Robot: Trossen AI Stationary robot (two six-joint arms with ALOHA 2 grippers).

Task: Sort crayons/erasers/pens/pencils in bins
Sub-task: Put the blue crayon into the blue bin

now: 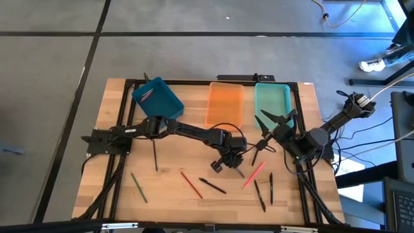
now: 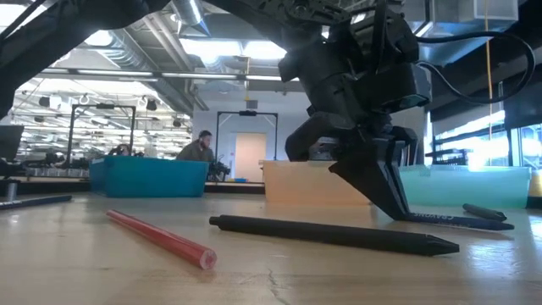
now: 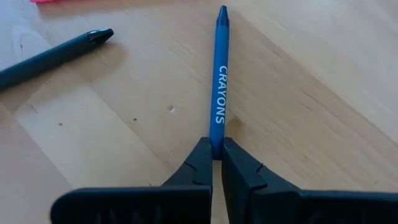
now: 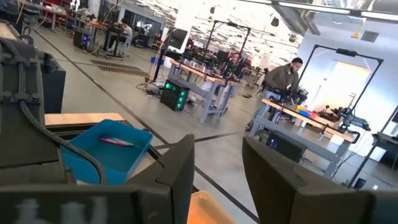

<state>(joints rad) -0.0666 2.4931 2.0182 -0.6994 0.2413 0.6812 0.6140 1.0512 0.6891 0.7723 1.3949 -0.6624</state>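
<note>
Blue crayon (image 3: 219, 81) lies flat on the wooden surface (image 1: 168, 188), its long axis running straight ahead of the left hand (image 3: 216, 163), whose fingers are clamped on its near end. Lift vertically before travel to a bin. Right hand (image 4: 216, 168) waits with fingers apart, raised near the mint-green bin (image 1: 272, 103).

three bins (image 1: 224, 103) behind scattered crayons (image 1: 191, 184)

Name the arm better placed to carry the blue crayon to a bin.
Left. The left gripper is shut on the blue crayon at the table; the right gripper is open, raised and empty.
</note>
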